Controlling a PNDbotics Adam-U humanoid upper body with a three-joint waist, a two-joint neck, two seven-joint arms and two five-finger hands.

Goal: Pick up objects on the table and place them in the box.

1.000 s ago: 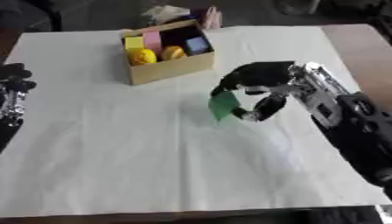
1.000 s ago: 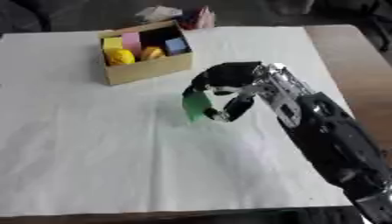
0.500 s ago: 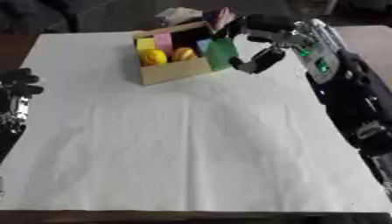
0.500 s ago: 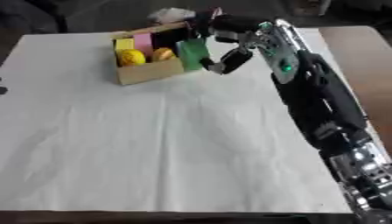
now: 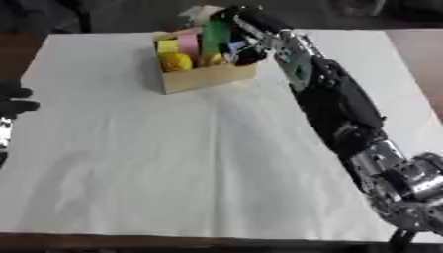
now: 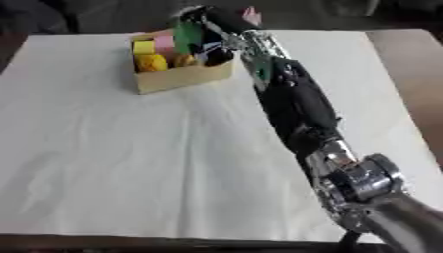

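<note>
A cardboard box (image 5: 204,79) stands at the far middle of the white-covered table. Inside it lie a round yellow thing (image 5: 176,62), a pink block (image 5: 188,43) and a yellow block (image 5: 167,46). My right arm stretches from the lower right up to the box. My right hand (image 5: 248,23) is over the box's right half, shut on a green block (image 5: 214,35) that stands upright above the box's contents. My left hand (image 5: 11,101) shows at the left edge, open and holding nothing.
A white cloth (image 5: 173,158) covers the table, with brown table edge (image 6: 407,54) showing at the right. Behind the box lie a light crumpled thing (image 5: 200,11) and a pink thing (image 6: 252,15).
My right hand has carried the green block from the middle of the cloth up and away to above the box. The camera has shifted too. The left hand stays at the left edge.
</note>
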